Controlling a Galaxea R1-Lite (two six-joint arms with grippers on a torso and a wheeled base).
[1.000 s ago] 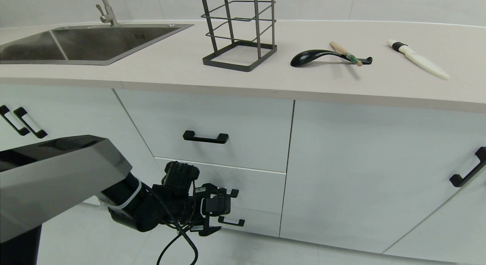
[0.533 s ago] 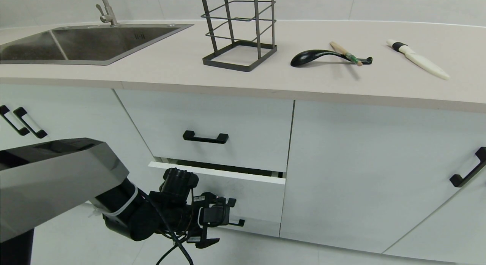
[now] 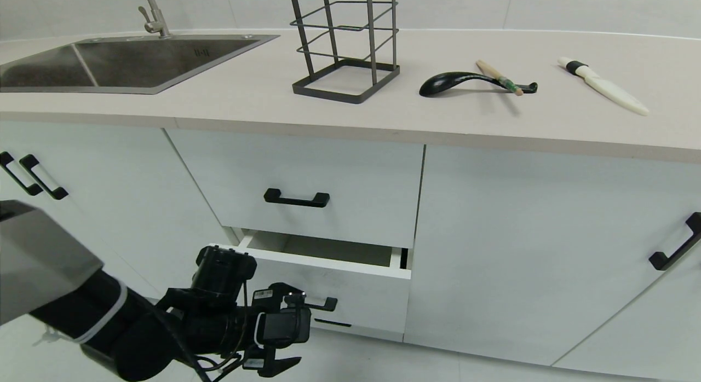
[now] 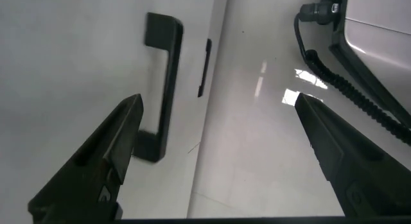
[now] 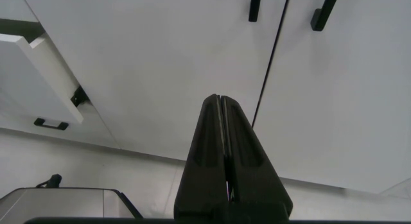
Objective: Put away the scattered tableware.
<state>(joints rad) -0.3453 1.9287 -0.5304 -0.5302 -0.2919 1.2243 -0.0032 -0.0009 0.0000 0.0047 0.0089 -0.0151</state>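
On the counter point(image 3: 219, 105), right of the wire rack point(image 3: 345, 42), we see black spoon point(image 3: 454, 82), chopsticks point(image 3: 497, 77) across its handle & white knife point(image 3: 602, 86). L gripper point(image 4: 218, 102) jaws apart by part-open lower drawer point(image 3: 356, 289) handle point(image 4: 164, 89), maybe touching; R gripper point(image 5: 220, 99) jaws together.

On the counter point(image 3: 274, 105), the sink point(image 3: 126, 59) is set leftmost, then the rack point(image 3: 346, 48), the spoon point(image 3: 465, 82) crossed by the chopsticks point(image 3: 497, 76), and the knife point(image 3: 605, 87) rightmost. A drawer point(image 3: 328, 272) is seen open below the rack
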